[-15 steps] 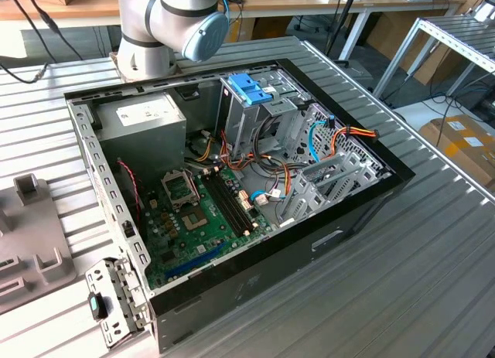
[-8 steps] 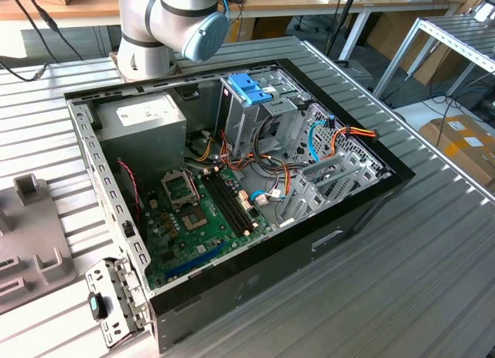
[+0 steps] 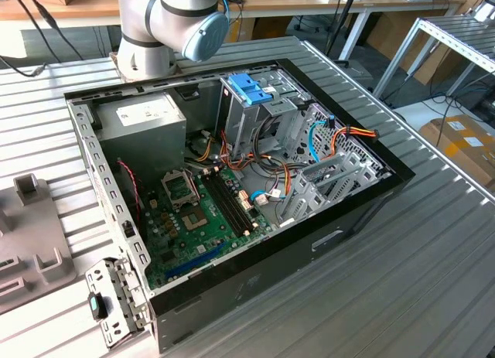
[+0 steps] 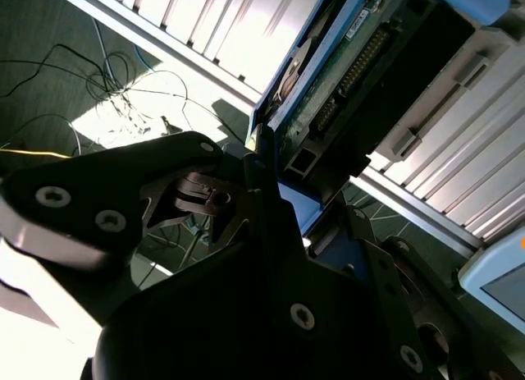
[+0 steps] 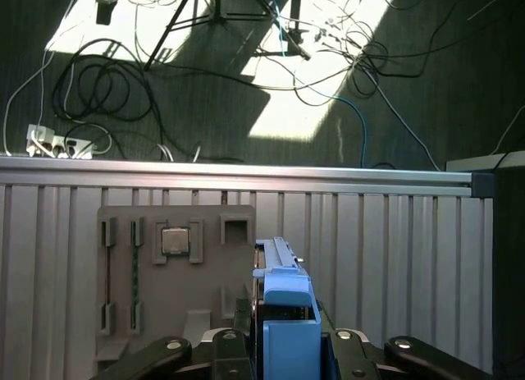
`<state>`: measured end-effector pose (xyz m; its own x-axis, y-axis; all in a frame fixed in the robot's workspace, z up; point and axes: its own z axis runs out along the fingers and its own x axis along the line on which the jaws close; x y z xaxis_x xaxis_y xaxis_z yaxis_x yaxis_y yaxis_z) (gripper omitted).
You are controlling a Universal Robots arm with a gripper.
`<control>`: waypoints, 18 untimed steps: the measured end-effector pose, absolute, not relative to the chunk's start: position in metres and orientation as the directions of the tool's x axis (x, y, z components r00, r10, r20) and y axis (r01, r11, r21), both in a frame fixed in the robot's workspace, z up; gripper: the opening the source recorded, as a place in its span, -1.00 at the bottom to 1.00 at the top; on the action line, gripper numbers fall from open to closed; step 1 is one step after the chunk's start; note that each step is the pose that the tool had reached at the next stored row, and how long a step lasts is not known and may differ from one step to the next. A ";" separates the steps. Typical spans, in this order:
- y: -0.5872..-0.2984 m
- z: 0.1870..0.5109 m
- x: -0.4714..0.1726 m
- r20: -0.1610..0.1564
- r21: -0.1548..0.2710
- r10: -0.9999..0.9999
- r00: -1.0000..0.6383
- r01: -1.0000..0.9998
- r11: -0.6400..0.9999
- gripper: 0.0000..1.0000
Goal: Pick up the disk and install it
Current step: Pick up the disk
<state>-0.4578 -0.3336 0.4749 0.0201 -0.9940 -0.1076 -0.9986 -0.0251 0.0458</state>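
The disk [image 5: 287,302] stands edge-on between my fingers in the first wrist view, its blue plastic rail facing the camera. In the second wrist view the disk [image 4: 340,76] shows its green circuit-board side and a blue rail along one edge. My gripper [image 5: 287,343] is shut on the disk, held above the slatted metal table near its edge. The black fingers [image 4: 262,179] press against the disk's end. In the exterior view the open computer case [image 3: 371,196] lies on its side on the table, with an empty metal drive cage [image 3: 255,118] under a light-blue latch.
Inside the case are a grey power-supply box [image 3: 147,118], a motherboard [image 3: 201,211] and loose cables [image 3: 340,134]. A grey fixture tray [image 5: 176,265] carrying a small chip lies on the table below my gripper. The floor beyond the table edge is strewn with cables [image 5: 98,84].
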 end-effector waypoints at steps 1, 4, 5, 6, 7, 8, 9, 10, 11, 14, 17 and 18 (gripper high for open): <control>-0.334 0.476 -0.458 -0.108 0.046 -0.994 0.020 -0.999 -0.025 -0.26; -0.334 0.479 -0.458 -0.109 0.046 -0.994 0.020 -0.999 -0.025 -0.26; -0.334 0.480 -0.458 -0.110 0.046 -0.994 0.020 -0.999 -0.025 -0.26; -0.334 0.481 -0.458 -0.110 0.046 -0.994 0.020 -0.999 -0.025 -0.26; -0.334 0.482 -0.458 -0.111 0.046 -0.994 0.020 -0.999 -0.025 -0.26; -0.334 0.483 -0.458 -0.111 0.046 -0.994 0.020 -0.999 -0.025 -0.26; -0.334 0.484 -0.458 -0.112 0.046 -0.994 0.020 -0.999 -0.025 -0.26; -0.334 0.486 -0.458 -0.113 0.046 -0.993 0.020 -0.999 -0.025 -0.26; -0.334 0.488 -0.458 -0.113 0.046 -0.993 0.020 -0.999 -0.025 -0.26; -0.334 0.491 -0.458 -0.115 0.046 -0.993 0.020 -0.999 -0.026 -0.26; -0.334 0.493 -0.458 -0.116 0.046 -0.993 0.020 -0.999 -0.025 -0.26; -0.334 0.494 -0.458 -0.116 0.046 -0.993 0.020 -0.999 -0.026 -0.26</control>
